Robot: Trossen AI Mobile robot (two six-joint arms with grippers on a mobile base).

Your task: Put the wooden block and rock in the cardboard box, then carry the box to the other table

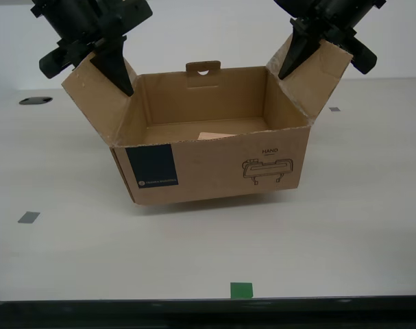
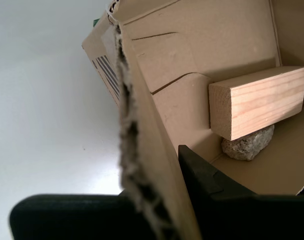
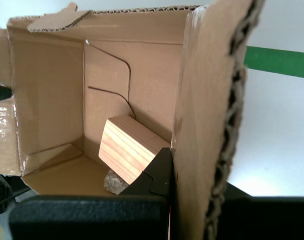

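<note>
Corrugated cardboard box [image 1: 214,171] — light, flaps bendy; wooden block [image 2: 259,101] and rock [image 2: 248,143] may slide. My first gripper [image 3: 174,200] and my second gripper [image 2: 157,210] each pinch a side flap — grip near the fold.

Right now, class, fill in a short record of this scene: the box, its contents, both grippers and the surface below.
box: cardboard box, open on top, side flaps spread outward
contents: wooden block lying partly on the rock, both inside the box
first gripper: my first gripper shut on a side flap
second gripper: my second gripper shut on a side flap
surface: pale table with grey tape squares and a green mark at its near edge
</note>
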